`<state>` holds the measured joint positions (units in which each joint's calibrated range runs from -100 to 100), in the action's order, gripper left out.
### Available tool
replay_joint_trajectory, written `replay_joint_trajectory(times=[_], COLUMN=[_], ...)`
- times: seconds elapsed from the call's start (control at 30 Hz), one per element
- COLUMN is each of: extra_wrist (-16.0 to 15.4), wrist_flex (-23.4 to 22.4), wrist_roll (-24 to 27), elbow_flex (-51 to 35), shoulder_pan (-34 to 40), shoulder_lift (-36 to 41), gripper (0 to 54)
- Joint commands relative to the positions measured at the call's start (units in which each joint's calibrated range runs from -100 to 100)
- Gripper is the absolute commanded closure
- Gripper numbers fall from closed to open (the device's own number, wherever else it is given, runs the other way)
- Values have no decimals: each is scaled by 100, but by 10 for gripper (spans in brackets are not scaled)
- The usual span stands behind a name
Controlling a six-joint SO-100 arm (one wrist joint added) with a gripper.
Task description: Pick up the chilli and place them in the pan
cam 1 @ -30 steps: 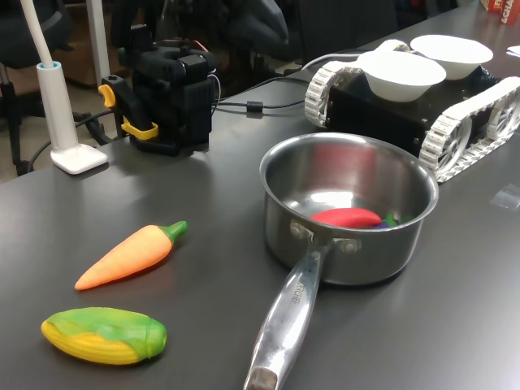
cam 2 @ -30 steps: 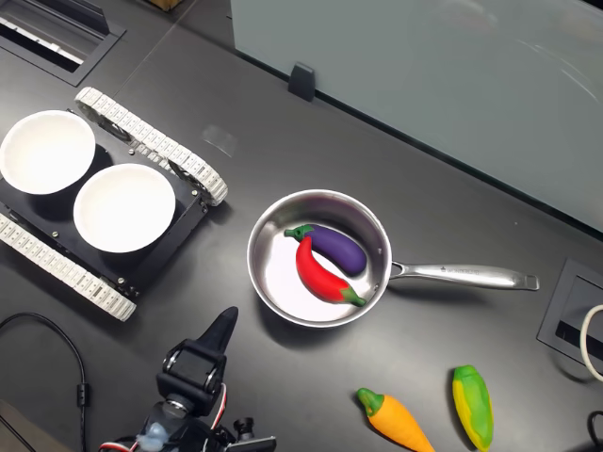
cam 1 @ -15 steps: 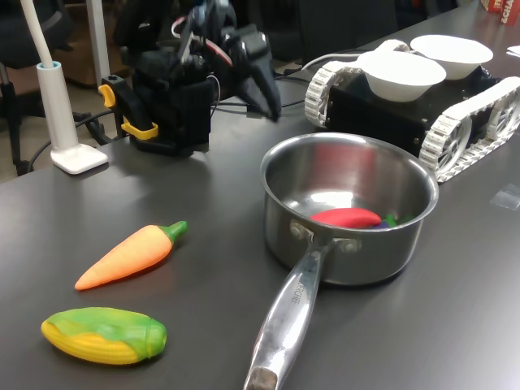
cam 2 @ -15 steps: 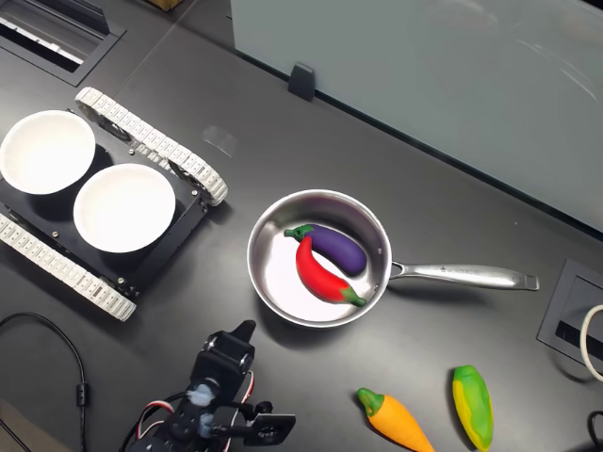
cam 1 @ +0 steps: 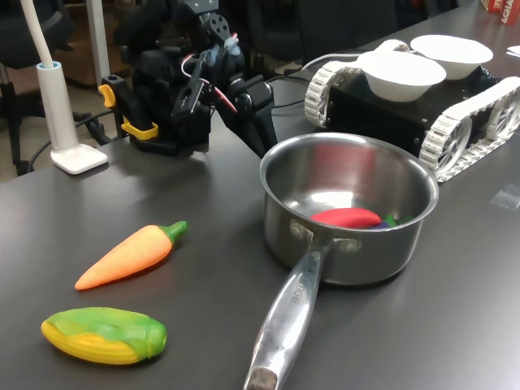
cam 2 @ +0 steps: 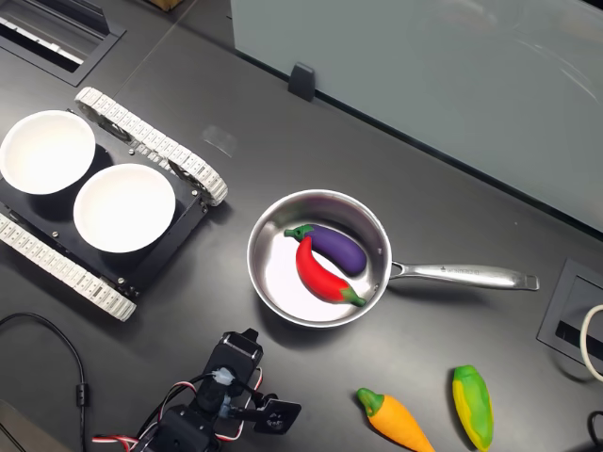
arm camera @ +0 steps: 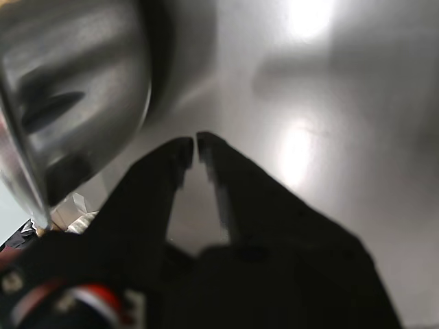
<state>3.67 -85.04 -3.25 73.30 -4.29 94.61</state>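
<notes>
The red chilli (cam 2: 325, 273) lies inside the pan (cam 2: 267, 282), right beside a purple eggplant (cam 2: 337, 248) that sits at about 1 o'clock from it in the second exterior view. The pan stands on the dark tabletop (cam 2: 471, 207), and its long handle (cam 2: 462, 276) points to 3 o'clock in the second exterior view. My end effector (arm camera: 193, 145) is almost clenched, with only a thin gap between the two black tips, and it holds nothing. It hangs over the bare tabletop, close to the shiny outside of the pan. In the second exterior view it is at about 7 o'clock from the pan. An orange carrot (cam 2: 398, 422) and a yellow-green corn cob (cam 2: 473, 405) lie at about 5 o'clock from the pan.
</notes>
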Motion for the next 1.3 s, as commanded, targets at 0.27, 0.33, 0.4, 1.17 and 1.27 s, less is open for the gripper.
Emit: replay_joint_trajectory(times=[0.27, 0.33, 0.4, 1.17, 1.27], extra_wrist=[187, 187, 187, 204, 204], wrist_flex=[713, 713, 704, 704, 704], wrist_roll=[215, 215, 210, 274, 317], elbow_flex=[244, 244, 244, 253, 253], shoulder_pan=[-30, -30, -30, -179, -259], shoulder_lift=[83, 83, 83, 92, 92], gripper=[536, 536, 536, 536, 536])
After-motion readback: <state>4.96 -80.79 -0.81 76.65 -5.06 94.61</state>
